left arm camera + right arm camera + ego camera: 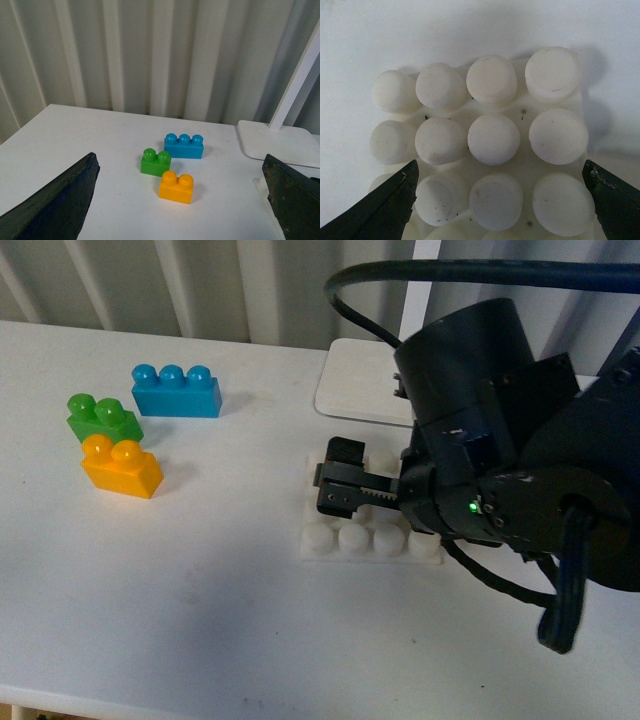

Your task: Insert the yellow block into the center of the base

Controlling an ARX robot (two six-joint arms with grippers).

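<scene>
The yellow block (122,468) sits untouched, well apart from the base (350,538). Both the right gripper (338,480), hovering over the base, and the left gripper (179,161) gape empty.

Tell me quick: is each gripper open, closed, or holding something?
Left gripper: open, empty.
Right gripper: open, empty, over the flat square white studded plastic base.

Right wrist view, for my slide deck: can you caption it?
Open right gripper poised above the white studded base, holding nothing.
</scene>
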